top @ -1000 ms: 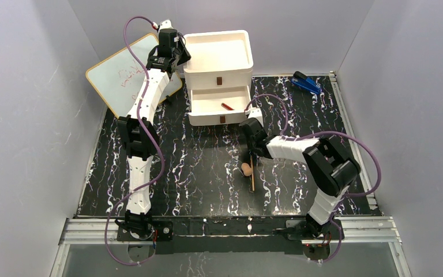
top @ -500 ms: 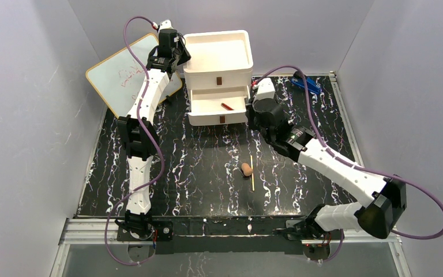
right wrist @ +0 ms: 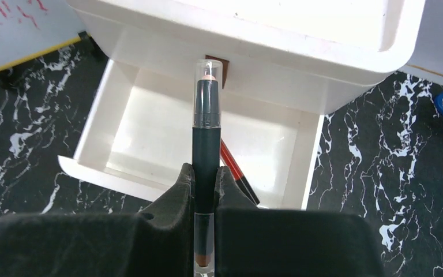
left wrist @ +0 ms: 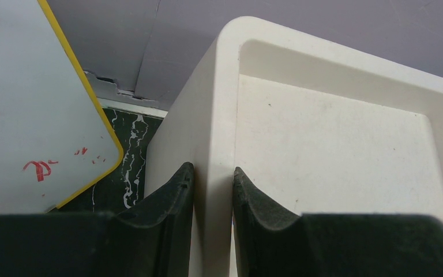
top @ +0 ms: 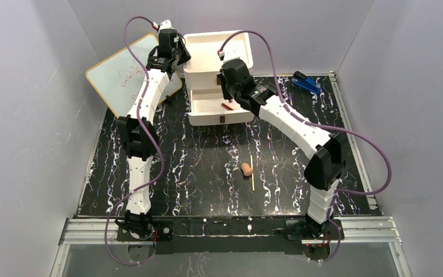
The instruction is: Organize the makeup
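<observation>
Right claw [right wrist: 205, 175]: closed on dark pencil [right wrist: 206, 130], swung from mid-tabletop [top: 196, 167] to above open drawer [right wrist: 150, 130]; release likely next. Left claw [left wrist: 213, 187]: clamps box wall [left wrist: 214, 115]. Sponge [top: 246, 168], yellow stick [top: 251, 173]: unsorted on tabletop.

Top view looks down on the whole desk [top: 196, 173] from behind the arms; both wrist views sit close — all share the white drawer box [top: 205, 55].
</observation>
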